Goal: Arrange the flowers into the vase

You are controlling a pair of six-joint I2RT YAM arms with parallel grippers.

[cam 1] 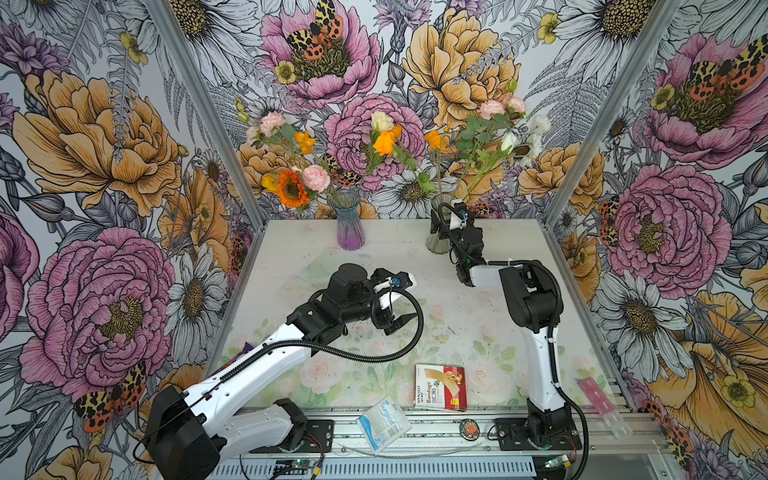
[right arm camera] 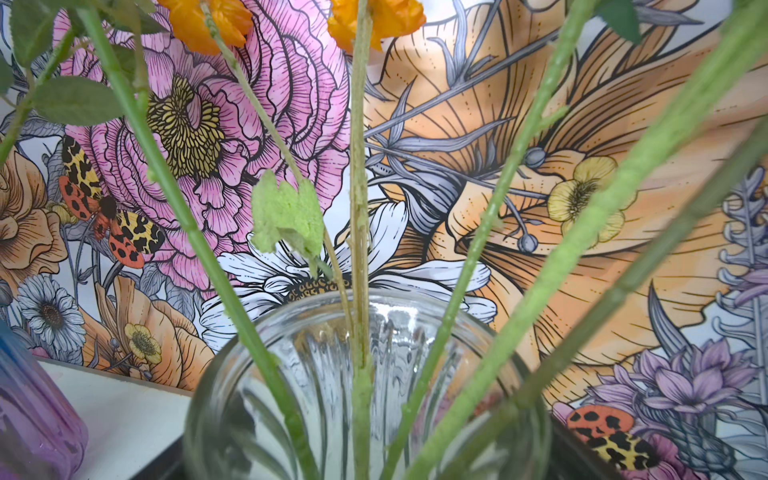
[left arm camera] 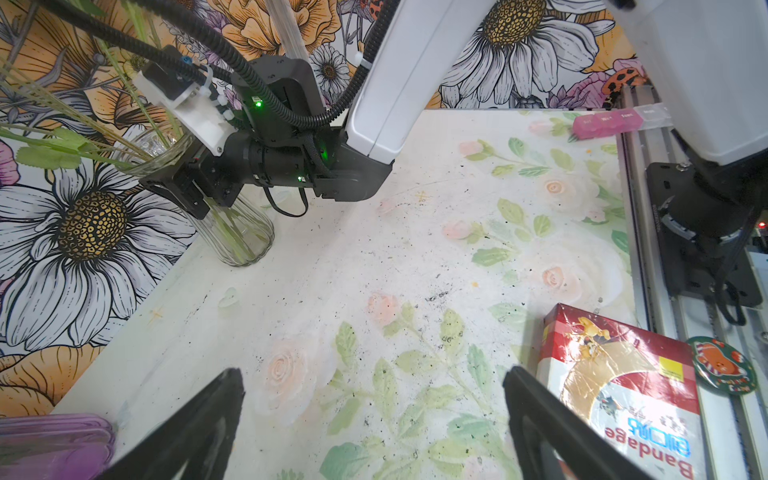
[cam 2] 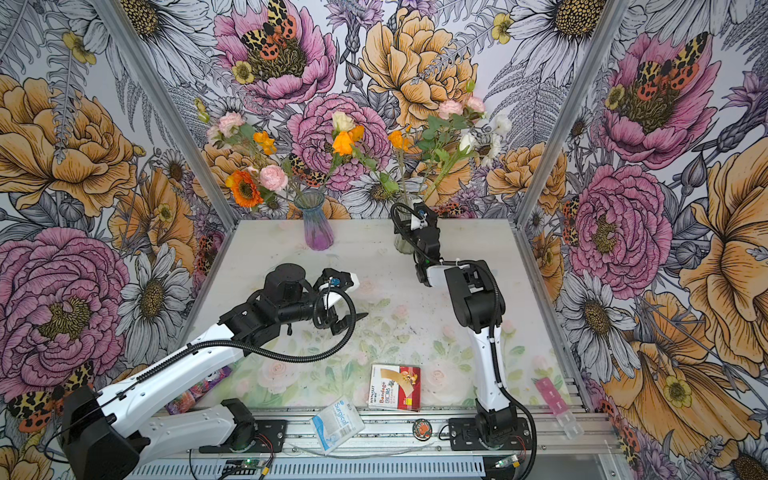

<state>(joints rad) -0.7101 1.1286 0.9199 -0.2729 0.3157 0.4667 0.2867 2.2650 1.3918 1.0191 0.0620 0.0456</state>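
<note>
Arranging: looks nearly done, with all the flowers [cam 1: 384, 141] standing in the purple vase [cam 1: 351, 226] or the clear vase [cam 1: 436, 248]; none lies on the surface [cam 1: 415, 291]
Left end effector [left arm camera: 372, 374]: spread wide, empty, over the surface
Right end effector [cam 1: 437, 226]: at the clear vase's neck, jaws either side of the glass; whether they press it cannot be told
Writing: red box [cam 1: 441, 387] reads "Bandage", "HYNAUT"; blue-white packet [cam 1: 382, 419] reads "Surgical"

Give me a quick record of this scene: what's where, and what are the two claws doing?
Flowers: standing in two vases at the far edge of the table
Purple vase: on the left
Clear vase: on the right
Left gripper: open, empty, over the table
Right gripper: open, at the clear vase's neck
Loose flowers: none seen
Front clutter: bandage box, surgical packet
</note>
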